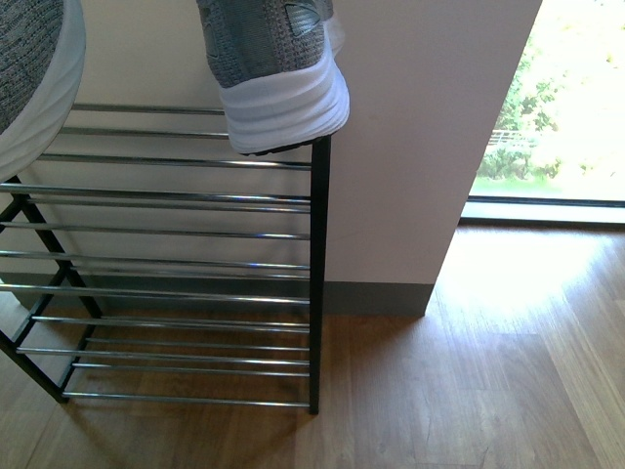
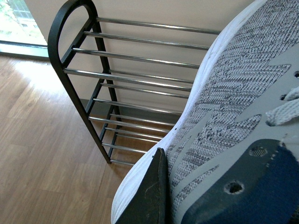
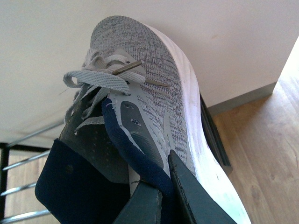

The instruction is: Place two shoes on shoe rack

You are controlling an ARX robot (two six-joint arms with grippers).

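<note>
Currently, a grey knit lace-up sneaker with a thick white sole is held in the air at top centre of the front view. Its lower end hangs just over the top right corner of the rack. Contact with the corner post cannot be told.

Rack: a multi-tier open shoe rack of thin black metal posts and shiny chrome rods is stood on a wood-plank floor, backed against a pale wall. A grey skirting strip is seen at the wall foot. A bright window with greenery is seen off to the right.

Right side: the right gripper is clenched on that sneaker. The dark navy collar is pinched between the two dark fingers. The laces are seen loose, and the far end of the shoe is pointed toward the wall.

Left side: a second grey knit sneaker is cropped at the top left of the front view. It is held above the rack's left part, well apart from the first. In the left wrist view it is seen close up, with the rack's rounded black end beyond it. Only one dark finger of the left gripper is shown, pressed against the white sole edge. The other finger is hidden. The shoe is carried clear of the floor, so it is read as grasped.

Neither sneaker is set on the rods yet.
</note>
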